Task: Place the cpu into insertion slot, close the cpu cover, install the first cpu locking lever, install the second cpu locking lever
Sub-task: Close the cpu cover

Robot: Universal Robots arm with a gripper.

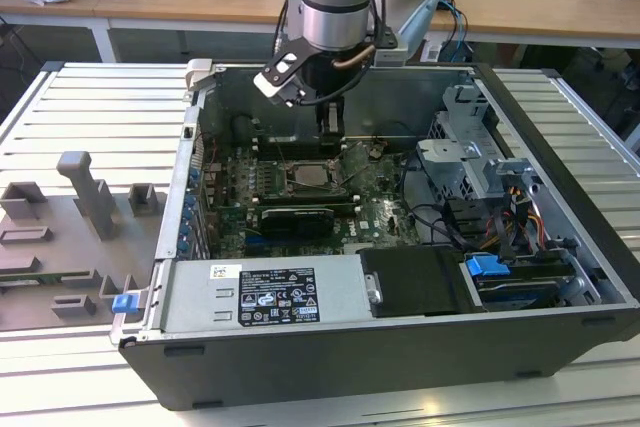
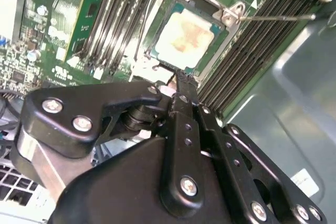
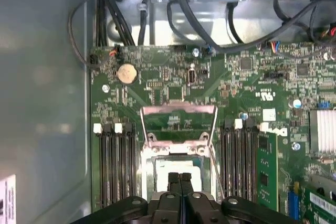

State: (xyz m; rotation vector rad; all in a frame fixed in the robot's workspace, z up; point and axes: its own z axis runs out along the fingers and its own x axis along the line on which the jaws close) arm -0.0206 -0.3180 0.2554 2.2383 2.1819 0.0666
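The cpu (image 2: 185, 34), a pale beige square, lies flat in the insertion slot (image 2: 157, 51) on the green board. In the first wrist view the cpu cover (image 3: 178, 109) stands swung up and open beyond the slot (image 3: 149, 169), with the board showing through its cut-out. A thin locking lever (image 2: 278, 18) sticks out free to one side of the slot. My gripper (image 2: 181, 80) is shut with nothing between its fingers (image 3: 174, 179), and its tip hovers just above the slot's near edge. In the exterior view the gripper (image 1: 330, 129) hangs inside the open case over the slot (image 1: 312, 175).
Long black memory slots (image 3: 116, 166) flank the slot on both sides. Black cables (image 3: 173, 9) and a metal drive cage (image 1: 465, 162) lie towards the exterior view's right. The case's grey wall (image 3: 42, 103) is close by. A power supply (image 1: 275, 292) fills the front.
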